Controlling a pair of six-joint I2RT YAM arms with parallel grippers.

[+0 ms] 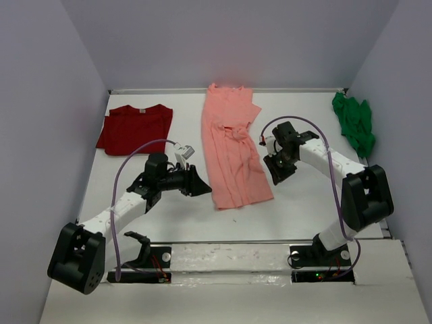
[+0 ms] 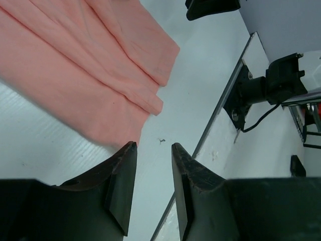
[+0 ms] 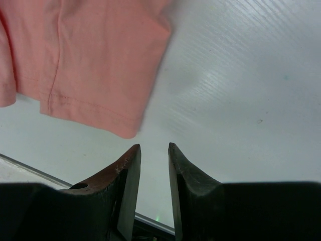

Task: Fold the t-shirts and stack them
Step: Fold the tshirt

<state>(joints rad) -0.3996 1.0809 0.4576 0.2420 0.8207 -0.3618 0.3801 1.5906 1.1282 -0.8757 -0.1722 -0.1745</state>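
The salmon-pink t-shirt lies in the middle of the table as a long strip folded lengthwise, running from the back edge toward me. My left gripper sits just left of its near hem, open and empty. In the left wrist view the left gripper has its tips just short of the pink cloth. My right gripper hovers right of the strip, open and holding nothing. In the right wrist view the right gripper is just below a pink corner. The dark red t-shirt lies flattened at the back left. The green t-shirt is crumpled at the back right.
Grey walls close the table in on the left, back and right. A raised strip along the near edge carries both arm bases. The right arm's base shows in the left wrist view, beyond the table's edge rail.
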